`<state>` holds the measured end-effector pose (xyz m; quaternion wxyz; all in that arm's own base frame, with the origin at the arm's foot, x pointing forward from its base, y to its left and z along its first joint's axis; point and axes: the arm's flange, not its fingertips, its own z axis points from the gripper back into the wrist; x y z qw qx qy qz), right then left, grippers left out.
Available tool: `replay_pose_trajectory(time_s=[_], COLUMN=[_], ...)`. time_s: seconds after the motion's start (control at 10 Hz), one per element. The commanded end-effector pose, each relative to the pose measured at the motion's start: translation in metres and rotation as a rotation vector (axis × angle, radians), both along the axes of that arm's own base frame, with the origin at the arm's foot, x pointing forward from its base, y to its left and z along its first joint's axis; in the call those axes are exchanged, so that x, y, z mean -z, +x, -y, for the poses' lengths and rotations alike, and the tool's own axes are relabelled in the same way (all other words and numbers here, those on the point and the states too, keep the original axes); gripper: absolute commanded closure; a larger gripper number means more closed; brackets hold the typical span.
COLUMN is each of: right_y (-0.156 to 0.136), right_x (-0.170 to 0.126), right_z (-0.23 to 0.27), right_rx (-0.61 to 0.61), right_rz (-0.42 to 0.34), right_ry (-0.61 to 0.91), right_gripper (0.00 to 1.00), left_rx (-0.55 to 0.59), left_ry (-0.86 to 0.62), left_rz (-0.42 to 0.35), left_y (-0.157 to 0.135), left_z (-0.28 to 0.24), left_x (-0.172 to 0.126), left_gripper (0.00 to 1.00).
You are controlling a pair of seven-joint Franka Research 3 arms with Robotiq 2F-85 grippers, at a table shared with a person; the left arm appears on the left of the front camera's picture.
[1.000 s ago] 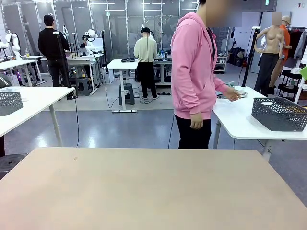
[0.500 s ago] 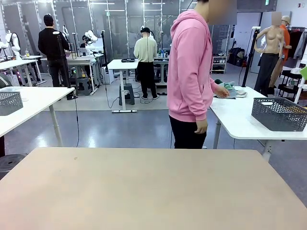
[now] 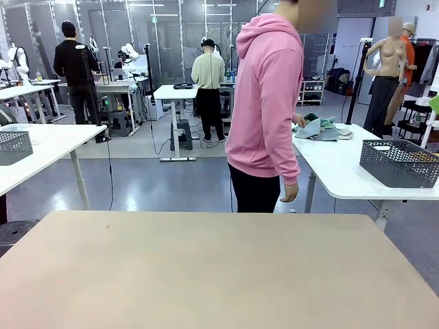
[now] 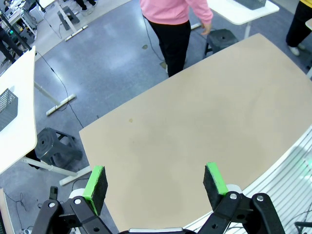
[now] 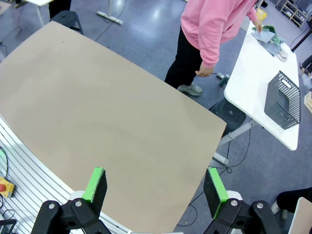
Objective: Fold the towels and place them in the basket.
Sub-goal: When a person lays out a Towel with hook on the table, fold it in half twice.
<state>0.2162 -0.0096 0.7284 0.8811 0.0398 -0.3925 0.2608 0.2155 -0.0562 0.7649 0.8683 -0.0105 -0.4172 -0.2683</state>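
A small heap of terry-cloth hand towels [image 3: 319, 128], mint green and grey among them, lies crumpled on a white side table [image 3: 336, 171] to the right, beyond the robot's own workspace. A person in a pink hooded sweatshirt [image 3: 264, 103] stands beside that table, turned away, with one hand [image 3: 299, 122] at the heap, apparently gathering the towels to bring them over. The other hand [image 3: 289, 194] hangs loose at the person's side.

Farther along the same white table, well apart from the towels, sits the dark grey rectangular wire-mesh basket [image 3: 399, 163], nothing visible in it.

In front of the robot is a broad beige table [image 3: 206, 274] where the folding will likely happen.

The left arm's jaws, tipped with green pads [image 4: 96, 183], stand wide apart above the beige table's near edge, holding nothing. The right arm's jaws, also with green pads [image 5: 96, 183], are equally spread and hold nothing. Both seem parked high to leave room until towels arrive.
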Motion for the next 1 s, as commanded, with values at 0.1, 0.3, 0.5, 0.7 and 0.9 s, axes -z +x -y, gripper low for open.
replay_pose_trajectory(time_s=[0.1,0.3,0.5,0.7,0.9], right_y=[0.0003,0.0003,0.0003,0.0003,0.0003], right_x=[-0.0007,-0.0007,-0.0007,-0.0007,-0.0007], right_z=[-0.0011,-0.0011,-0.0011,-0.0011,-0.0011], right_rx=[0.007,0.007,0.007,0.007,0.007], right_rz=[-0.003,-0.003,-0.003,-0.003,-0.003], right_ry=[0.008,0.008,0.008,0.008,0.008], right_gripper=[0.0,0.0,0.0,0.0,0.0], left_rx=[0.002,0.002,0.002,0.002,0.002], left_ry=[0.0,0.0,0.0,0.0,0.0], left_rz=[0.008,0.008,0.008,0.008,0.008], left_y=[-0.0003,-0.0003,-0.0003,-0.0003,-0.0003], left_z=[0.0015,0.0015,0.0015,0.0015,0.0015], left_x=[-0.0023,-0.0023,-0.0023,-0.0023,-0.0023], left_gripper=[0.0,0.0,0.0,0.0,0.0])
